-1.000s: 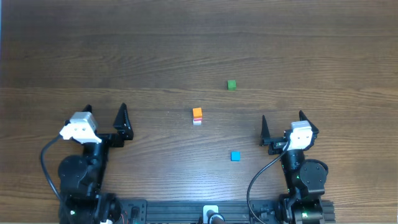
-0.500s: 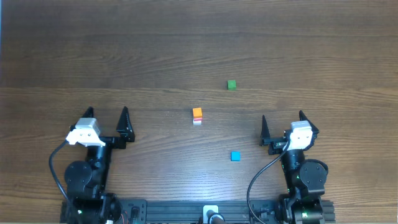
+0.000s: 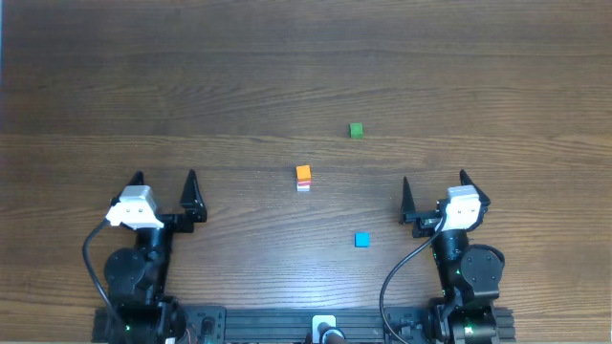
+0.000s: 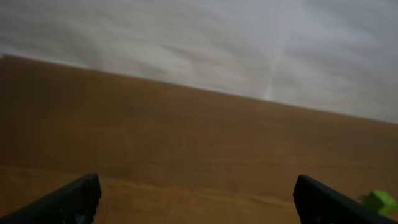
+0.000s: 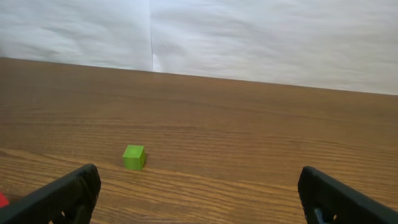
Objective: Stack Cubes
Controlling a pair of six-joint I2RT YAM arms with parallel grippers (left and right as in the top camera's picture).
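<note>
An orange cube (image 3: 303, 173) sits on top of a red cube (image 3: 303, 185) near the table's middle. A green cube (image 3: 356, 130) (image 5: 134, 157) (image 4: 380, 201) lies farther back to the right, and a blue cube (image 3: 361, 240) lies nearer the front. My left gripper (image 3: 163, 182) (image 4: 196, 202) is open at the front left, well away from the cubes. At the front right my right gripper (image 3: 432, 184) (image 5: 199, 199) is open too, the blue cube a little to its left and nearer the arm's base.
The wooden table (image 3: 287, 76) stretches bare behind the cubes. A white wall (image 5: 249, 37) stands beyond its far edge. Both arm bases (image 3: 316, 325) line the front edge.
The left arm has pulled back toward its base and shifted slightly right, its gripper still open. The right arm and the cubes have not moved.
</note>
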